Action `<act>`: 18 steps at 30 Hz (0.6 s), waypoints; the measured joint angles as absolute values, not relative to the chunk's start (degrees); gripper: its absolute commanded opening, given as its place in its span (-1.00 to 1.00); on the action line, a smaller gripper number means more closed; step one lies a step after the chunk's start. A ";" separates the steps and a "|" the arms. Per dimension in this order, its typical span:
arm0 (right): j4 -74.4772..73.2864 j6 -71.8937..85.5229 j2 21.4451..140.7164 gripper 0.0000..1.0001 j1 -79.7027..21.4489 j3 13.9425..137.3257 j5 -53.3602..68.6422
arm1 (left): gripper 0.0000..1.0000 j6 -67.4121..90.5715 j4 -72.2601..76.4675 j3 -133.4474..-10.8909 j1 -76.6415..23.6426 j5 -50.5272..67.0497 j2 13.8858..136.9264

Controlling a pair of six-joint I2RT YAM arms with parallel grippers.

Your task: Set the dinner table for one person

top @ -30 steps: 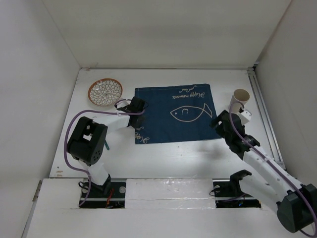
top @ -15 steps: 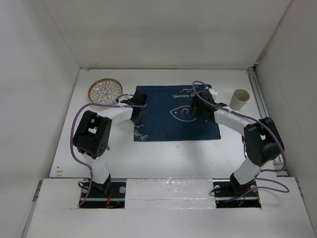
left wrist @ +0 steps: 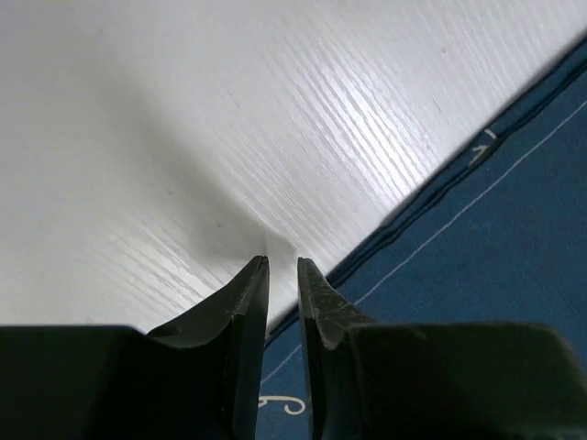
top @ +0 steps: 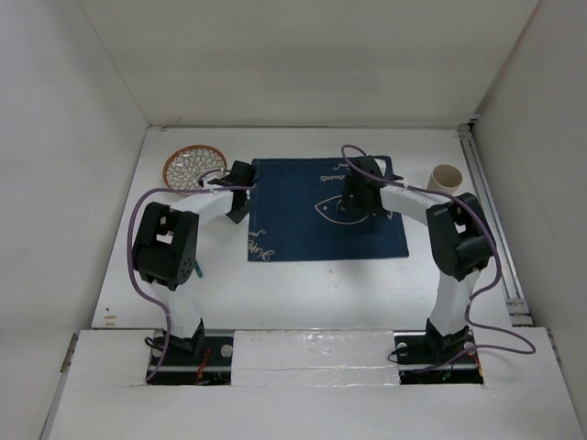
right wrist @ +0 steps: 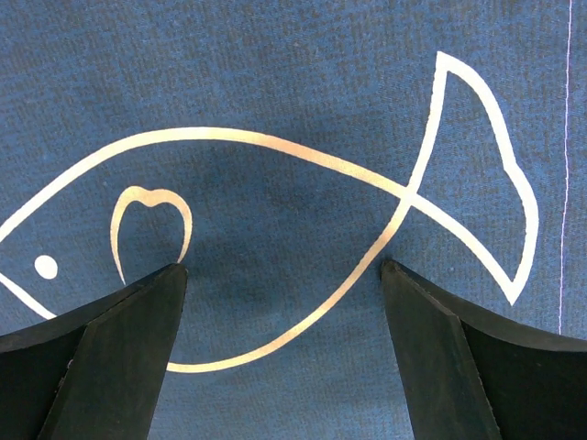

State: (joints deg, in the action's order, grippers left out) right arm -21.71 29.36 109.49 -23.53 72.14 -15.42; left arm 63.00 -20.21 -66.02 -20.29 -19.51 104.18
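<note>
White dinner table [top: 303, 293] fills the view, with a dark blue cloth mat [top: 312, 234] lying mid-back on it. Patterned plate [top: 194, 168] back-left, beige cup [top: 446, 183] back-right. Left gripper [left wrist: 282, 262] sits at the mat's left edge, fingers pressed nearly together (nothing seen between). Right gripper [right wrist: 284, 275] is spread wide over the mat's fish print [right wrist: 275, 211].

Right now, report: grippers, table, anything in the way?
Left gripper slightly open, empty, at mat edge. Right gripper open over mat. Table: plate, cup off mat. Nothing blocking.
</note>
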 measured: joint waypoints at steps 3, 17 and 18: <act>-22.17 29.39 110.24 0.84 -23.64 73.14 -15.11 | -0.69 62.11 -20.03 -66.02 -19.00 -19.35 104.18; -20.91 34.72 111.90 0.84 -25.58 75.00 -15.73 | -0.33 57.43 -18.70 -67.55 -22.11 -16.29 103.77; -20.21 35.59 111.55 0.84 -25.76 74.43 -15.97 | -0.33 56.73 -18.48 -67.81 -22.00 -15.81 103.79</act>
